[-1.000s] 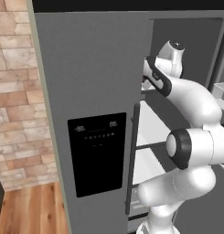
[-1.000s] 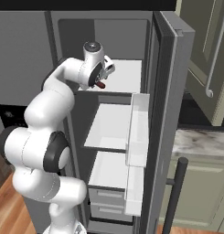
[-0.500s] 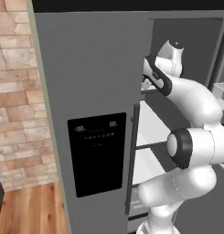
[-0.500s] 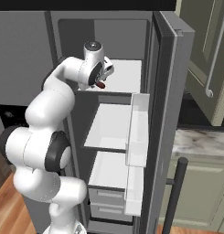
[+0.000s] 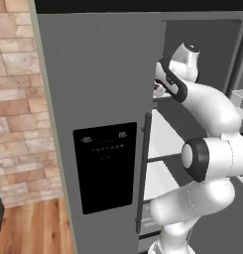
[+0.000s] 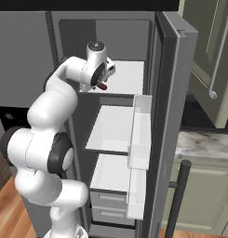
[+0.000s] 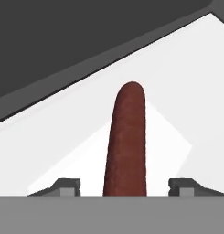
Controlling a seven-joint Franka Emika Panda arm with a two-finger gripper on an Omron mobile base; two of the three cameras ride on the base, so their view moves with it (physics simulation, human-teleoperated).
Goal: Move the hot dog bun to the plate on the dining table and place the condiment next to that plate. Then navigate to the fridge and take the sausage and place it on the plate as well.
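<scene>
Brick wall (image 5: 16,99), wood floor (image 5: 36,228), green cabinets (image 6: 213,56).

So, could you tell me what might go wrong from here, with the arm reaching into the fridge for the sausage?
1. In the hand view the sausage lies lengthwise between the end effector fingertips, with gaps on both sides; closing near its end could let it swivel or slip.
2. Pulling back, the arm could catch the fridge door or its bin.

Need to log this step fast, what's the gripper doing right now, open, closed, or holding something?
Gripper: open, its fingertips either side of the sausage on the fridge's top shelf, with gaps showing; not gripping it yet.
</scene>
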